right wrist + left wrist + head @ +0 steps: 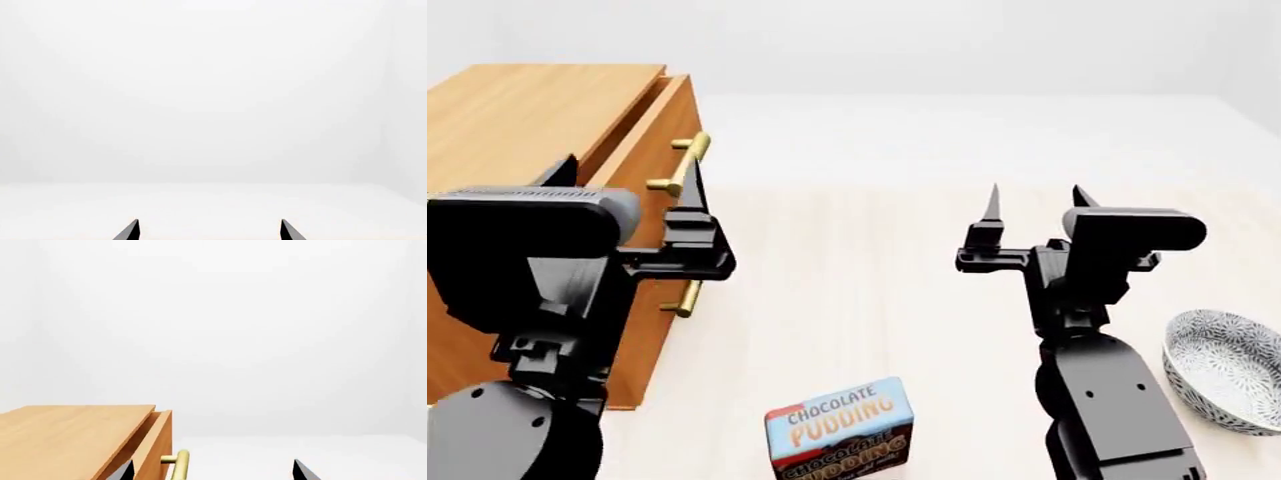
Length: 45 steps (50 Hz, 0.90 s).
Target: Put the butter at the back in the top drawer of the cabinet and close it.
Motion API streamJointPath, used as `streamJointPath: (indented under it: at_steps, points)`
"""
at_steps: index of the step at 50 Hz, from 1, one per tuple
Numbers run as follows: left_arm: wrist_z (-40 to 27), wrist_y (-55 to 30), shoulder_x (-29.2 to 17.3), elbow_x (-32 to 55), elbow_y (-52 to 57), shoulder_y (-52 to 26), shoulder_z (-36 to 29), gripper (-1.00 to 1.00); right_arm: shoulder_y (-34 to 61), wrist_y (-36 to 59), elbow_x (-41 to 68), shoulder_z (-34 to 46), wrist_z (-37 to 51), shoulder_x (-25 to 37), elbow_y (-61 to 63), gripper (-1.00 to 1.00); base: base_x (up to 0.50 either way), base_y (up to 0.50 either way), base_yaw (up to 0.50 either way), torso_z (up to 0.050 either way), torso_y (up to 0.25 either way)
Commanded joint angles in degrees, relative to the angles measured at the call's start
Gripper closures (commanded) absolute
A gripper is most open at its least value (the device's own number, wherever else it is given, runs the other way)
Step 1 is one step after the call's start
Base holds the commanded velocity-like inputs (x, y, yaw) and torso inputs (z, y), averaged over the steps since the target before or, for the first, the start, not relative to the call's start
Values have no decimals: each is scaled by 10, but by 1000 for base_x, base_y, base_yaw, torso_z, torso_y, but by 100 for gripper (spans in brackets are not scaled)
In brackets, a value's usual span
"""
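The cabinet [521, 110] stands at the left of the head view. Its top drawer [647, 140] is pulled out a little, with its brass handle [687, 160] facing the table; the drawer front [157, 445] and handle [180, 465] also show in the left wrist view. My left gripper [627, 175] is open and empty in front of the drawer front, and the handle shows between its fingertips [127, 472], close to one. My right gripper [1037, 195] is open and empty over the table's right part, and its wrist view shows only its fingertips [130, 231]. The butter is out of view.
A blue-and-brown Chocolate Pudding box [838, 425] stands at the front of the white table [868, 280]. A patterned bowl [1228, 370] sits at the right edge. A lower drawer's handle [687, 298] shows beside my left arm.
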<state>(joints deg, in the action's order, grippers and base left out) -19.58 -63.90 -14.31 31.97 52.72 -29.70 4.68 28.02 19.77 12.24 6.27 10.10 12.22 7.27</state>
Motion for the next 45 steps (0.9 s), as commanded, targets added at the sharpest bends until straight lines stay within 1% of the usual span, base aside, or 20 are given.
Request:
streamJointPath:
  at_steps: [1,3,6,8,12,16,24,27,30,33,39,45]
  points:
    - [-43,-222,12,90,-15,-184,53,-100,-3,6,6,-1,2,5,8,-100,0,0,0,0,0]
    - [-47,-249,14,97,-44,-222,56,-100,-3,7,7,0,2,6,8,-100,0,0,0,0,0]
    - [-68,-259,4,121,-100,-266,46,-100,-3,7,8,0,2,7,8,-100,0,0,0,0,0]
    - [-85,-258,-5,138,-142,-294,33,-100,-3,8,9,1,2,7,8,-100,0,0,0,0,0]
    - [-131,-259,-30,207,-268,-364,-2,-100,-2,10,10,2,2,8,7,-100,0,0,0,0,0]
    - [-143,-256,-45,227,-365,-419,-38,-100,0,11,11,3,2,9,3,-100,0,0,0,0,0]
    - [-118,-241,-53,213,-532,-511,-111,-100,1,13,16,5,0,11,2,-100,0,0,0,0,0]
    - [-127,-255,-45,218,-596,-545,-113,-100,1,13,19,4,-1,12,1,-100,0,0,0,0,0]
    - [-134,-256,-43,227,-657,-579,-134,-100,1,14,21,4,-1,13,2,-100,0,0,0,0,0]
    - [-132,-252,-44,229,-701,-603,-156,-100,0,16,23,4,-1,15,4,-100,0,0,0,0,0]
    - [-100,-228,-42,206,-788,-646,-210,-100,-1,16,24,6,0,16,6,-100,0,0,0,0,0]
    - [-73,-201,-35,181,-850,-671,-252,-100,0,17,25,8,1,17,6,-100,0,0,0,0,0]
